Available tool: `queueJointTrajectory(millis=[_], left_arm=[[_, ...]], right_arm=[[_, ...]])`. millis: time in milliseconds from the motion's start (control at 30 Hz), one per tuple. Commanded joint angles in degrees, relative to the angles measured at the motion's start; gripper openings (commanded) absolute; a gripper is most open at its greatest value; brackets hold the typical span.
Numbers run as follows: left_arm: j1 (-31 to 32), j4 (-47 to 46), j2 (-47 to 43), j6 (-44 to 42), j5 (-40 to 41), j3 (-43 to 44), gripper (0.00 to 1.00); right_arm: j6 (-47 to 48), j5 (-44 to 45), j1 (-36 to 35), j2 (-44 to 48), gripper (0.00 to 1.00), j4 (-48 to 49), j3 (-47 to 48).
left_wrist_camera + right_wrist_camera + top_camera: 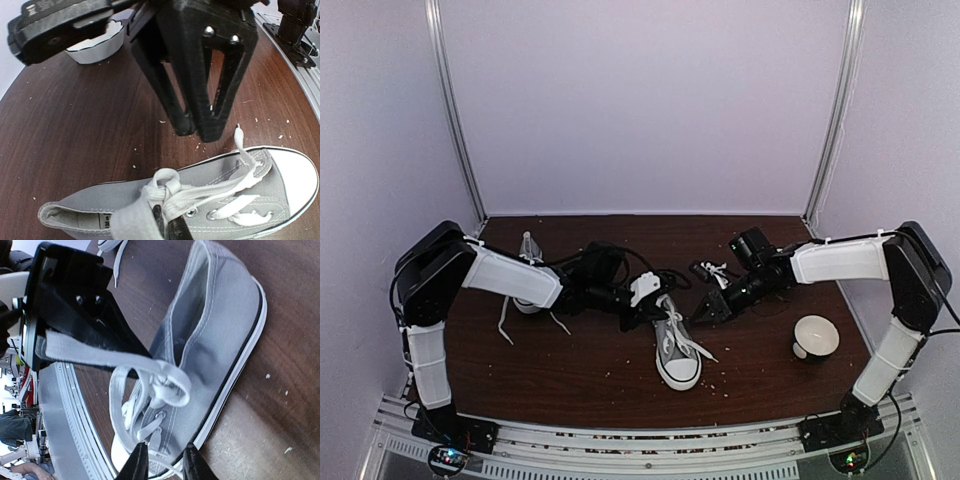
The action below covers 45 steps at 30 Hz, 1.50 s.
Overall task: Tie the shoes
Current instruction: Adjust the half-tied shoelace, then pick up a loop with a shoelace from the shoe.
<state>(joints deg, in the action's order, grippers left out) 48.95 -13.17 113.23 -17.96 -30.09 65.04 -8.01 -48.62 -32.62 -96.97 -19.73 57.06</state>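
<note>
Shoe (678,355) sits upright on its sole mid-surface (590,380), toe cap toward the arm bases, heel toward the back wall. Laced up, with a loose loop (170,385) bunched at the top eyelets, not a finished bow.

Left tool (169,226) is clamped tight on a lace (85,354). The strand runs flat and fairly taut from its fingers across to the loop. The tool sits at the shoe's heel end, on the left side.

Right tool (165,465) is at a narrow gap, fingers apart, nothing gripped between them that I can see. It hangs over the shoe's right side. A thin bit of lace passes under the gap, but I can't tell whether it touches.

The free lace end (239,134) sticks up near the toe cap, just beside the right tool's fingers, loose.

Other shoe (528,246) is back-left, partly hidden behind the left arm, its laces trailing loose over the surface toward the near edge. Well apart from the first.

White bowl (802,345) stands on the right, near the right arm and clear of both shoes. Pale crumbs are scattered over the brown wood.
</note>
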Motion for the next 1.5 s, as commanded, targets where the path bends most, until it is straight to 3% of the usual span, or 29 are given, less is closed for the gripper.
queueJointTrajectory(millis=[0, 133, 467, 667, 867, 1267, 1467], left_arm=[[-0.3, -0.5, -1.3, -0.7, -0.7, 0.8, 0.04], [-0.3, 0.1, -1.3, -0.7, -0.6, 1.0, 0.05], [-0.3, 0.2, -1.3, -0.5, -1.0, 1.1, 0.07], [-0.2, 0.5, -1.3, -0.3, -1.1, 1.8, 0.07], [-0.3, 0.8, -1.1, -0.1, -0.9, 1.9, 0.08], [-0.3, 0.9, -1.0, -0.1, -1.1, 2.0, 0.08], [-0.3, 1.0, -0.9, 0.0, -1.1, 2.0, 0.08]], right_arm=[[-3.9, -4.4, 0.5, -3.9, 0.27, 8.7, 2.8], [-7.0, -5.9, 0.7, -7.4, 0.29, 14.6, 3.7], [-8.9, -6.5, 1.5, -10.0, 0.28, 18.7, 3.0], [-10.9, -8.7, 2.1, -10.3, 0.13, 21.4, 2.3], [-8.5, -8.4, 2.2, -9.5, 0.21, 17.8, 2.1], [-7.5, -11.2, 3.4, -12.1, 0.23, 18.5, 1.3], [-7.9, -11.7, 3.4, -13.0, 0.16, 18.6, 1.2]])
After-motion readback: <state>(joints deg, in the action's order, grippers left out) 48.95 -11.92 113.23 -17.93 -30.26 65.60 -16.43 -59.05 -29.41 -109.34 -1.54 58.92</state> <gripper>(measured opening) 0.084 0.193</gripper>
